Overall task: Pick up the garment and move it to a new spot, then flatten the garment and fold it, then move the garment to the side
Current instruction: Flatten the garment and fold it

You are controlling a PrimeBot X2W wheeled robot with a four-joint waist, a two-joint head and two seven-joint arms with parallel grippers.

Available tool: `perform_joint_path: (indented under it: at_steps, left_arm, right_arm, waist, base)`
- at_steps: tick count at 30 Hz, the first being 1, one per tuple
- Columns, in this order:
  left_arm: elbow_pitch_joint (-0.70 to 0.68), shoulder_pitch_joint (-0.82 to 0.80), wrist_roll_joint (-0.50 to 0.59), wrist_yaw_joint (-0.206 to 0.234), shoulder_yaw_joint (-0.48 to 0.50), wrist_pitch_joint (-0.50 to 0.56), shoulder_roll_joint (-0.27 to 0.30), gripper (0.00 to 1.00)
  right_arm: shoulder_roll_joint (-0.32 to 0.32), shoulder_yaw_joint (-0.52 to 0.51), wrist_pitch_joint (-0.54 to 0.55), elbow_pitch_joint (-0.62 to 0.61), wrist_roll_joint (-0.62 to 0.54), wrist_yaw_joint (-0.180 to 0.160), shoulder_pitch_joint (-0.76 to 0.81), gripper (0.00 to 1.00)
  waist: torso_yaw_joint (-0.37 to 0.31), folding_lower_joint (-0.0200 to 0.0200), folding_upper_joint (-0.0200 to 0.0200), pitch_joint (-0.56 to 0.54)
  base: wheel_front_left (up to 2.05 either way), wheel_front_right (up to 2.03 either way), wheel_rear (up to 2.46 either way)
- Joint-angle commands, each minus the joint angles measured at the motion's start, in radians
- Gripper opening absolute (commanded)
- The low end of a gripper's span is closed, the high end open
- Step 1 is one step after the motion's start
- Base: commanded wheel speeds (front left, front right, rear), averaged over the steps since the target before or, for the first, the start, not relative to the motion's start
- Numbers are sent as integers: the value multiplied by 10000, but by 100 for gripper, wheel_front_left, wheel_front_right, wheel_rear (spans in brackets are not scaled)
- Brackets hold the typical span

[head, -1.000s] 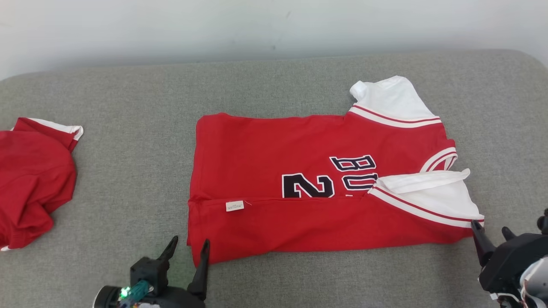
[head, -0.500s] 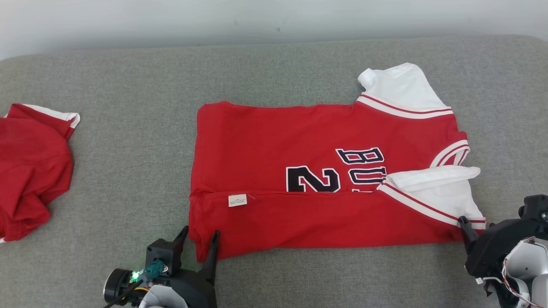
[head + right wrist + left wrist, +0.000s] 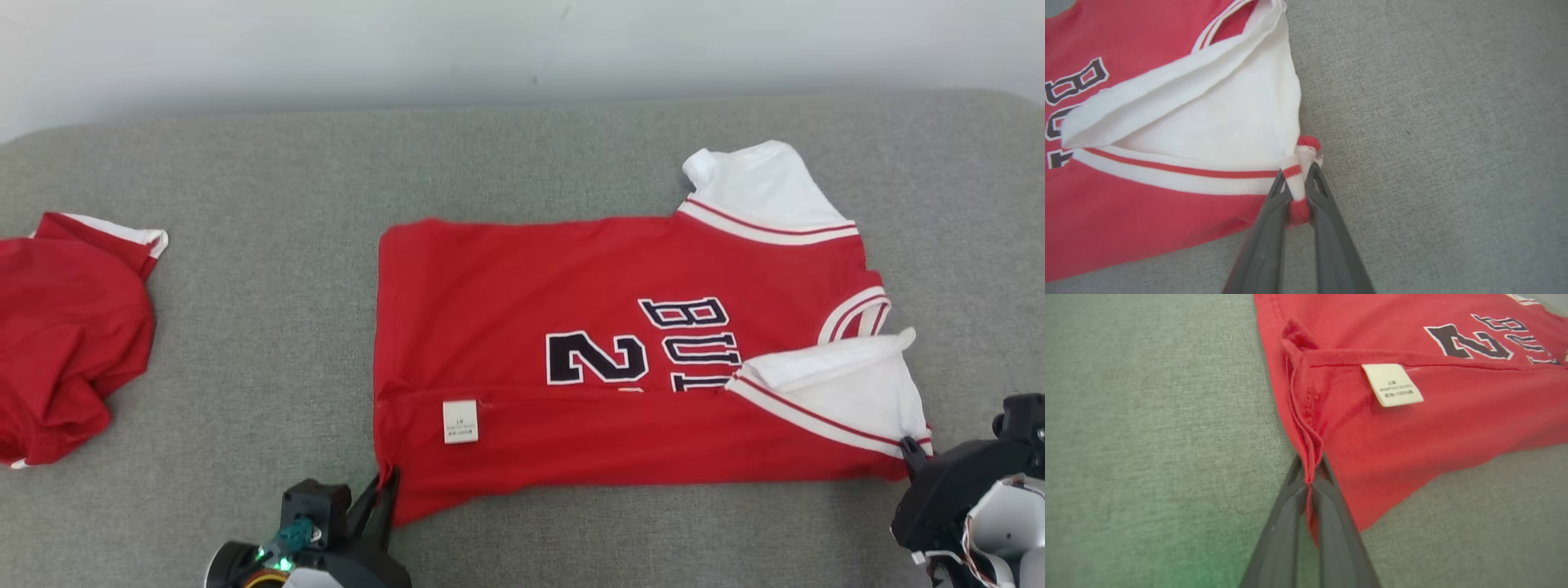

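- Between the fingers of the left gripper (image 3: 1309, 467), the doubled hem corner of the red garment (image 3: 571, 286) is pinched. Both dark fingers press together on the cloth, and a ridge of hem rises just past the tips.
- Beyond those tips and off to their right, a white care label (image 3: 1392, 384) lies flat on the folded-over near panel. Further on sits the dark numeral "2" (image 3: 1457, 341) with lettering beside it.
- To the left of the left fingers: bare grey cushion (image 3: 1147, 437).
- The fingers of the right gripper (image 3: 1296, 179) are nipped shut on the striped cuff corner of the white sleeve (image 3: 1208, 118). A small wad of red-and-white trim is bunched between the tips and pokes out just past them.
- Ahead and to the left of the right fingers, that sleeve lies folded across the red chest. To their right is grey cushion.
- From the head camera, the garment lies flat and lengthwise between the two grippers, with the hem end at the left fingers and the sleeve end at the right fingers. Its near long edge is folded over.
- Well apart, out past the left fingers, a second red garment (image 3: 65, 343) lies crumpled.
- A pale wall (image 3: 408, 49) runs behind the cushion.
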Motion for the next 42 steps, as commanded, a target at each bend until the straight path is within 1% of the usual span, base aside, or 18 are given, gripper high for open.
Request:
perform_joint_path:
  at_steps: [1,7,11,16,21,23,24,25,26,27,28,29,36,42]
  left_arm:
    - [15,361,-60,73,-26,25,154,0]
    - [-502,992,-179,269,-11,65,494,0]
    - [-886,1460,-273,410,-3,97,722,0]
    - [-1181,1878,-415,589,12,201,842,0]
    - [-1600,2278,-449,825,-23,344,948,0]
    - [-1697,2416,-497,910,-20,387,975,21]
    - [-1746,2471,-526,920,-1,372,980,42]
    - [-1768,2513,-533,962,5,350,992,75]
    - [-1792,2560,-561,993,16,339,1002,100]
    - [-1814,2603,-586,998,23,338,1001,100]
    - [-1841,2634,-600,1000,16,341,1001,100]
    - [-1898,2654,-615,1049,33,296,980,100]
    - [-2258,2707,-655,1267,258,134,1136,100]
    - [-2630,2394,-746,1287,538,49,1352,100]
  right_arm:
    - [-17,-74,-24,-167,89,-25,279,0]
    - [-21,-66,219,-860,249,-25,1049,0]
    - [-29,-252,351,-1330,401,-28,1587,0]
    - [-21,-225,677,-1786,578,-28,2156,0]
    - [-17,-113,757,-1815,810,-28,2609,0]
    - [-15,-40,682,-1639,878,-28,2707,0]
    - [-16,-20,633,-1554,898,-28,2735,0]
    - [-14,10,576,-1472,909,-28,2752,0]
    - [-12,34,520,-1395,925,-28,2773,14]
    - [-12,40,478,-1335,928,-28,2783,24]
    - [-12,31,422,-1289,907,-27,2777,81]
    - [-10,3,334,-1273,906,-27,2735,100]
    - [0,-57,62,-1538,877,-25,2436,100]
    - [5,-12,318,-2285,796,-25,2149,100]
  waist:
    - [-35,-1,0,-288]
    - [-133,-1,0,-750]
    - [-168,-1,0,-999]
    - [-207,-1,0,-1171]
    - [-266,-1,0,-1241]
    - [-271,-1,0,-1257]
    - [-269,-1,0,-1266]
    - [-264,-1,0,-1274]
    - [-258,-1,0,-1281]
    - [-250,-1,0,-1288]
    - [-245,-1,0,-1295]
    - [-238,-1,0,-1302]
    - [-230,-1,0,-1385]
    - [-259,-1,0,-1425]
  base:
    - [0,0,0]
    - [0,0,0]
    - [0,0,0]
    - [0,0,0]
    - [0,0,0]
    - [0,0,0]
    - [0,0,0]
    - [0,0,0]
    - [0,0,0]
    - [0,0,0]
    - [0,0,0]
    - [0,0,0]
    - [0,0,0]
    - [0,0,0]
